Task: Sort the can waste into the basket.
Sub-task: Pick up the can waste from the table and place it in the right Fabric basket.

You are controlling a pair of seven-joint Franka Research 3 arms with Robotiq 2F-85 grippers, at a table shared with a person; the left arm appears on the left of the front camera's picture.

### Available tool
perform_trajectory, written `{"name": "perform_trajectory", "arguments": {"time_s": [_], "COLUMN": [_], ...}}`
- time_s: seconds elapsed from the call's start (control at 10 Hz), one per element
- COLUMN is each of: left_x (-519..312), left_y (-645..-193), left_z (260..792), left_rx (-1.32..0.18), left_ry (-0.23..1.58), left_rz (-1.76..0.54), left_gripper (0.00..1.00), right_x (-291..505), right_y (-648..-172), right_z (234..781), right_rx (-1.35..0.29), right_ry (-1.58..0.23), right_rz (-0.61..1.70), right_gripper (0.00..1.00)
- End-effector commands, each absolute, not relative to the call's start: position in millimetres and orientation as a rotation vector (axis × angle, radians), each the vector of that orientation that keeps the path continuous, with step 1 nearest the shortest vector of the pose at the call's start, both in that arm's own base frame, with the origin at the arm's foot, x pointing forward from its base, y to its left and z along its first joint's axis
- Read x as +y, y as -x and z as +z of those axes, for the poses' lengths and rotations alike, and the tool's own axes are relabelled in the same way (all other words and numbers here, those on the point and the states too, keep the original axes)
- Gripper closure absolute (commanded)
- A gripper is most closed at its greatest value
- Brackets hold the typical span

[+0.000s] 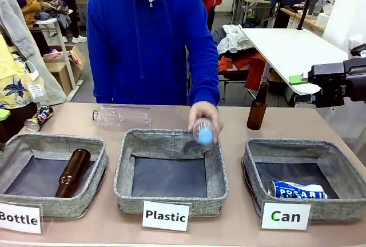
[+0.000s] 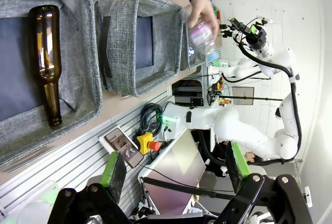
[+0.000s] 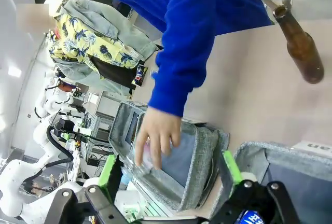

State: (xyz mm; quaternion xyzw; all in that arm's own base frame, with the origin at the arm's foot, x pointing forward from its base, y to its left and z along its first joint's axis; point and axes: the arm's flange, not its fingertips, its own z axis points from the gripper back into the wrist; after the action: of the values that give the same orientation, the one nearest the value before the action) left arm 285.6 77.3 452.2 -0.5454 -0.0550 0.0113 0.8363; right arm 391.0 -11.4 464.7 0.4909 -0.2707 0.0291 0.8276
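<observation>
The right end effector (image 1: 301,88) was hanging in the air with its fingers spread wide and nothing between them, just above and behind the "Can" basket (image 1: 297,147). The left end effector (image 2: 175,171) was gaping open and empty too. The blue POCARI can (image 1: 297,190) was already lying on its side in that basket, right below the right end effector. That left the crushed can (image 1: 39,118), sitting on the bench (image 1: 234,224) well away from the right end effector, out past all three baskets, by the back corner of the "Bottle" basket (image 1: 51,141). My guess is it'd be feather-light, thin dented metal, so it'd skid if nudged and squash more if squeezed hard. I'd pinch it gently across the middle, not by the ends. Room looked tight-ish: it looked close to the bench's end, with the basket wall just in front. The person's hand (image 1: 203,112) held a plastic bottle (image 1: 203,132) smack in the lane between it and the right end effector, and a brown bottle (image 1: 257,107) stood near that end effector, so I'd carry high.
</observation>
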Motion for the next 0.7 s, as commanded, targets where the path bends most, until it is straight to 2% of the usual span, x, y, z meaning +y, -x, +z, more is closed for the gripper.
{"name": "perform_trajectory", "arguments": {"time_s": [0.0, 0.2, 0.4, 0.6], "left_x": [77.5, 77.3, 67.6, 70.8], "left_y": [-281.8, -285.6, -325.4, -380.8], "left_z": [451.1, 452.2, 486.7, 504.9], "left_rx": [-0.108, -0.116, -0.126, -0.232], "left_ry": [1.151, 1.155, 0.841, 0.554], "left_rz": [0.034, 0.024, 0.116, 0.074], "left_gripper": [0.00, 0.00, 0.00, 0.00], "right_x": [-13.0, -13.0, -13.0, -13.0], "right_y": [-392.3, -392.3, -392.3, -392.3], "right_z": [466.3, 466.3, 466.3, 466.3], "right_rx": [-0.572, -0.572, -0.572, -0.572], "right_ry": [-1.042, -1.042, -1.042, -1.042], "right_rz": [0.076, 0.076, 0.076, 0.076], "right_gripper": [0.00, 0.00, 0.00, 0.00]}}
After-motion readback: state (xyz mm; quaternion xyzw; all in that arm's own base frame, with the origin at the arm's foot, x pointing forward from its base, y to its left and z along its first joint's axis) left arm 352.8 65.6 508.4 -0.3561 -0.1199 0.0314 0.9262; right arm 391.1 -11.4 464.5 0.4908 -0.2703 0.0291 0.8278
